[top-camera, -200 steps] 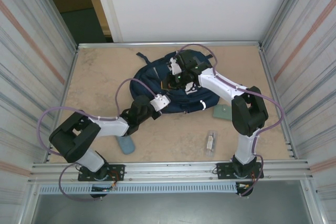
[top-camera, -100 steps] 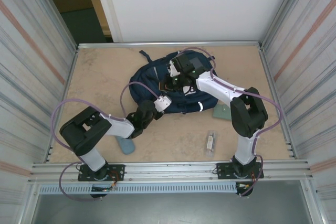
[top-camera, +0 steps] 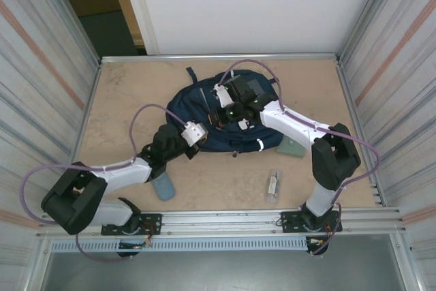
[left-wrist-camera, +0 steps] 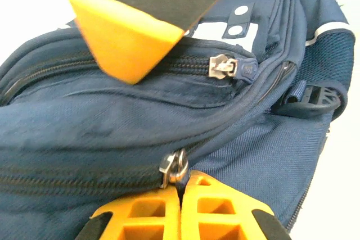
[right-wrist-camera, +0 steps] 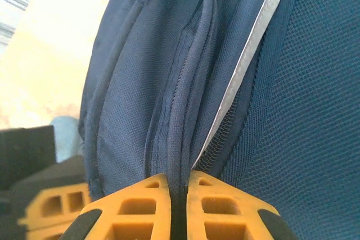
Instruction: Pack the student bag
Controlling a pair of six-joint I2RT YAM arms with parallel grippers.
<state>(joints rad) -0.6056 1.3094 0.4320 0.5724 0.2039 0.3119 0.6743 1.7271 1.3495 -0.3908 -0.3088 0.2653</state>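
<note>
Tan board tabletop [top-camera: 122, 100] carries the student bag [top-camera: 197, 97] between striped curtains.

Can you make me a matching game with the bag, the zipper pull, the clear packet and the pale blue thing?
Things: 1 bag; 2 zipper pull; 3 clear packet; 4 pale blue thing.
Places: A pinched in the left gripper; B beside the left arm; C middle of the table; D near the right arm's base.
Pairs: 1-C, 2-A, 3-D, 4-B.
</note>
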